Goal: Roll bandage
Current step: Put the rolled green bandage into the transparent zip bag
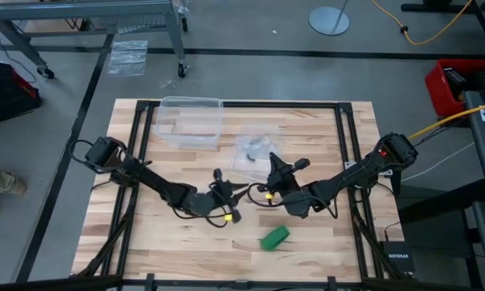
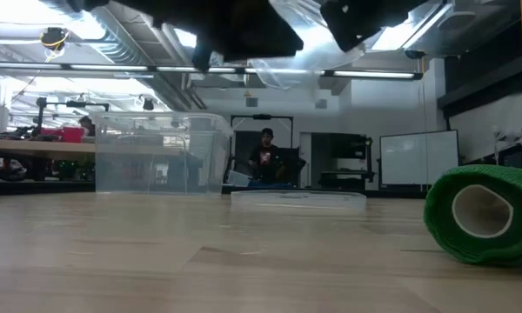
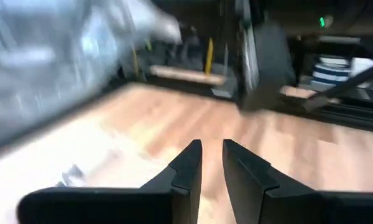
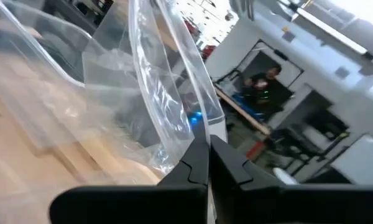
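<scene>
The bandage (image 1: 275,237) is a compact bright green roll. It lies on its side on the wooden table near the front edge, and its hollow core (image 2: 481,211) faces the low view. No gripper touches it. My right gripper (image 4: 206,144), at the table's middle (image 1: 273,167), is shut on a clear plastic bag (image 1: 255,149). My left gripper (image 3: 209,147) hovers just left of it (image 1: 220,182). Its fingers stand a narrow gap apart with nothing between them. My right gripper pinches the bag's thin clear film (image 4: 196,127) between its two fingertips. The fingers lie about level. The bag stands up crumpled from the fingertips and hangs clear of the table (image 2: 300,65).
A clear plastic bin (image 1: 190,121) stands at the table's far side, left of the middle. A flat clear lid-like piece (image 2: 297,198) lies beyond the table's middle. A dark frame (image 1: 343,162) runs round the table top. A person (image 2: 266,156) stands far off in the room.
</scene>
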{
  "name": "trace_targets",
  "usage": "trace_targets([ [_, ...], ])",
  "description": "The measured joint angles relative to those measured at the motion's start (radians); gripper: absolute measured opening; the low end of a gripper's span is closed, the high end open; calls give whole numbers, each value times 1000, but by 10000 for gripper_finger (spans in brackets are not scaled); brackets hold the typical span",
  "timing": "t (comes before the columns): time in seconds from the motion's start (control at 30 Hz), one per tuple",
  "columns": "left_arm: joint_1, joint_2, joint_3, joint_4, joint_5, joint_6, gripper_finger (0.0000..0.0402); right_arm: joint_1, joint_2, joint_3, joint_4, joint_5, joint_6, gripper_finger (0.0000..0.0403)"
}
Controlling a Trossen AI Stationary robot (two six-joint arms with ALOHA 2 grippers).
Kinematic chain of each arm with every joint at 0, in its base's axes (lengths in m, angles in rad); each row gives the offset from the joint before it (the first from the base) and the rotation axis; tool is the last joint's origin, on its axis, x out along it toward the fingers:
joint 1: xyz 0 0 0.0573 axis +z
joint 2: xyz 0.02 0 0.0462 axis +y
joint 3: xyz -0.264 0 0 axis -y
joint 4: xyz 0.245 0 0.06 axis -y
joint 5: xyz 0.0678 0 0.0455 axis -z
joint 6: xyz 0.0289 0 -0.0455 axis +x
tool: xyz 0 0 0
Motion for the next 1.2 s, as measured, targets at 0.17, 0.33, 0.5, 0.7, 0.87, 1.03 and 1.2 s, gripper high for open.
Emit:
trace_targets([
  [0.17,-13,0,0,-108,177,-309,89,0,-20,0,-2,-33,-30,5],
  [0.33,-12,0,0,-190,344,-519,136,0,-31,0,-3,-35,-30,5],
  [0.5,-13,5,0,-239,402,-677,179,0,-31,0,-13,-67,-30,5],
  [0.7,-24,87,0,-158,435,-847,208,0,-31,0,-14,-72,-30,5],
  [0.87,-43,197,51,-60,494,-904,211,0,-31,0,-15,-79,-31,5],
  [1.03,-51,296,177,-78,532,-818,211,0,-32,0,-14,-93,-31,5],
  [1.2,-31,374,314,-234,604,-751,212,0,-32,0,-14,-96,-31,5],
])
